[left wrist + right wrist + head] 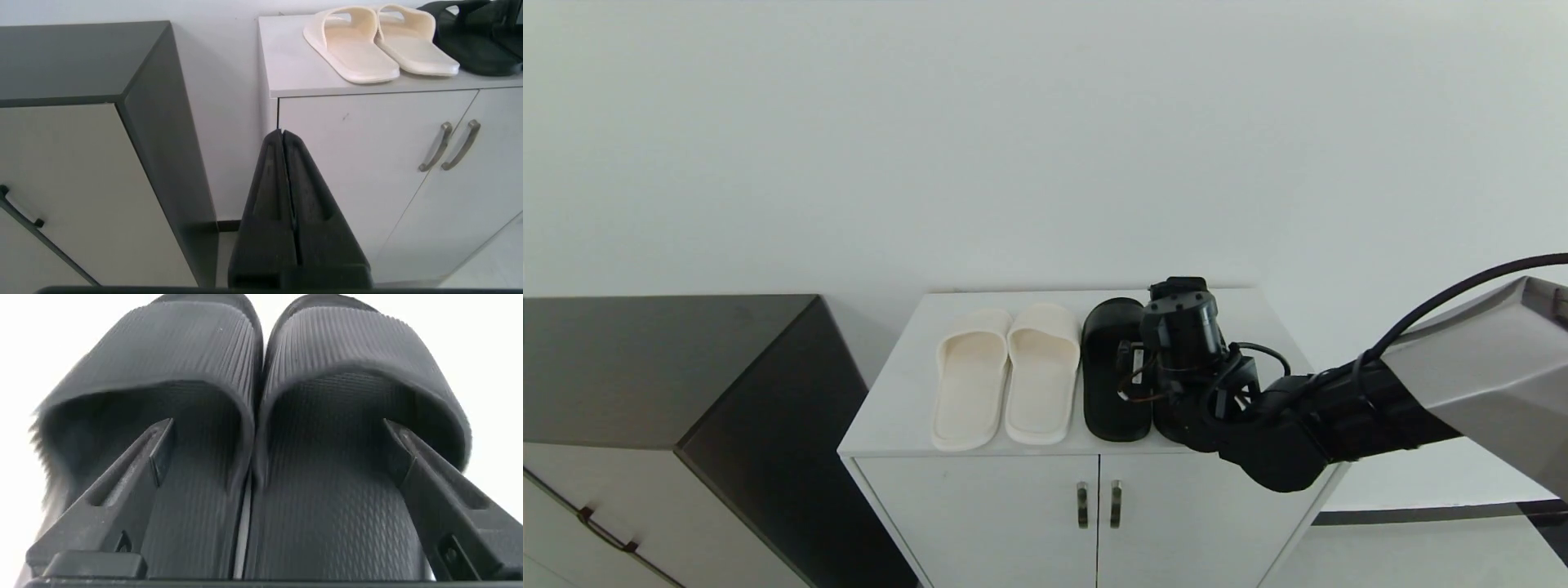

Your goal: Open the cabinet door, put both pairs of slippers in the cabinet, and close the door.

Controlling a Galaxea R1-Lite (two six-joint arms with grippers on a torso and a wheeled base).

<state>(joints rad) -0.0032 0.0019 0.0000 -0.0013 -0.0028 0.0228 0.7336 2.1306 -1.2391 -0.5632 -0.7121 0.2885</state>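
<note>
The right gripper point(278, 429), spread wide over the black slippers point(1109, 371) on the shut cabinet point(890, 416), should slide one finger under each strap, then pinch both touching inner edges squarely.

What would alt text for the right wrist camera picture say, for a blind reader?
A pair of black ribbed slippers lies side by side, seen close up. The robot's open tool hangs over them, spread wide enough to span both.
</note>
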